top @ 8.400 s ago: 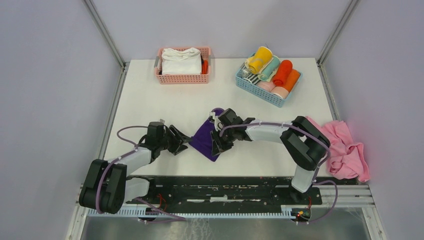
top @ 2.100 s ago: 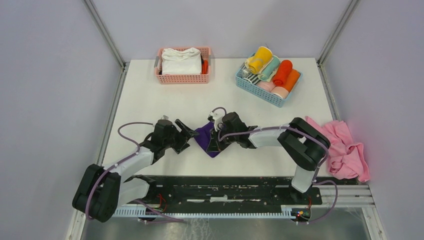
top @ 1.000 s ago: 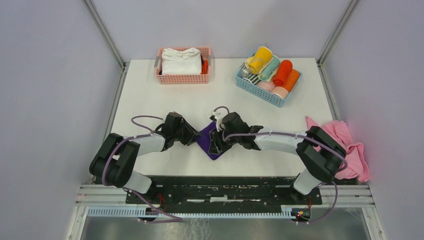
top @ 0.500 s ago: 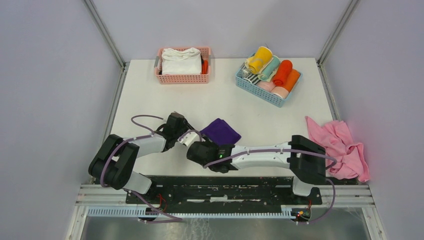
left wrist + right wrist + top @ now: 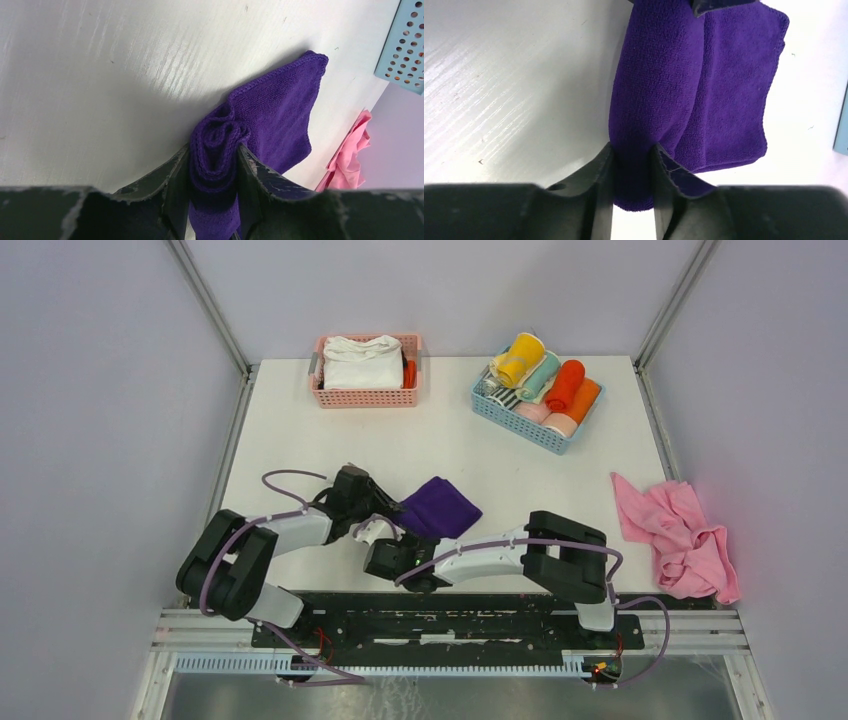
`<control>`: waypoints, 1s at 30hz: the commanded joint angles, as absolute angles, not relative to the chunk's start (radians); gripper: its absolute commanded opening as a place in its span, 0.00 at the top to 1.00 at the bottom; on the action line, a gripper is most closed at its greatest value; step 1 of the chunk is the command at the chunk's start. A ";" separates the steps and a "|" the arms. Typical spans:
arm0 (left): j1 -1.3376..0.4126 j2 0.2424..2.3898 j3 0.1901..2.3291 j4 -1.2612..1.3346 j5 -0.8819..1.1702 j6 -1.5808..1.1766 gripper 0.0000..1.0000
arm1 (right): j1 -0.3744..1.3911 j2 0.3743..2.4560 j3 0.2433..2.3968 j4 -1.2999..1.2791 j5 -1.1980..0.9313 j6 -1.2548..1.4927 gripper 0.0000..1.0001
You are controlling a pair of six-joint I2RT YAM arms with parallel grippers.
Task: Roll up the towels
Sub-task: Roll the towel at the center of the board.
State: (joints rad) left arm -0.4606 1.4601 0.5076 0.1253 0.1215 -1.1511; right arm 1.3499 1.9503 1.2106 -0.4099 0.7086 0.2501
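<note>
The purple towel [image 5: 441,506] lay partly rolled on the white worktop [image 5: 330,440], in the lower middle of the overhead view. Its rolled edge ran along the lower left side, and the flat remainder spread toward the upper right. The left jaws pinched one end of the roll; the left wrist view showed the spiral of cloth squeezed between them. The right jaws pinched the other end of the same roll, low in the right wrist view. A rolled yellow towel [image 5: 520,358] sat among other rolls in the blue basket [image 5: 520,423] at upper right. A pink cloth [image 5: 680,540] lay crumpled at the right edge. A pink basket [image 5: 365,397] at the upper middle held white cloths [image 5: 360,365].
</note>
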 commanded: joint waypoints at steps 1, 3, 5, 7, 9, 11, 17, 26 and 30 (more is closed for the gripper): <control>-0.461 1.428 0.454 0.001 0.054 -1.161 0.52 | 1.320 1.942 1.201 -0.383 0.605 0.249 0.69; -0.457 1.375 0.439 -0.010 0.039 -1.154 0.45 | 1.295 1.876 1.132 -0.316 0.479 0.224 0.74; -0.448 1.312 0.419 -0.008 0.035 -1.146 0.38 | 1.254 1.802 1.061 -0.237 0.312 0.219 0.78; -0.436 1.247 0.402 -0.010 0.042 -1.135 0.33 | 1.197 1.739 1.003 -0.163 0.120 0.233 0.81; -0.424 1.181 0.396 -0.030 0.049 -1.118 0.28 | 1.130 1.701 0.957 -0.089 -0.074 0.266 0.83; -0.415 1.114 0.398 -0.076 0.044 -1.099 0.22 | 1.069 1.682 0.915 -0.016 -0.220 0.313 0.84; -0.408 0.974 0.380 -0.119 0.071 -1.077 0.14 | 0.899 1.748 0.818 0.268 -0.602 0.510 0.85; -0.407 1.056 0.366 0.010 0.189 -1.078 0.14 | 0.715 2.008 0.706 0.855 -0.885 0.940 0.85; -0.407 1.139 0.397 0.054 0.203 -1.065 0.15 | 0.678 2.100 0.702 0.930 -0.920 1.012 0.85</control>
State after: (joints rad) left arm -0.4099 1.0786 0.3630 -0.0410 0.1596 -1.1126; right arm 0.7044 2.0045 0.7261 0.7715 -0.8562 0.8814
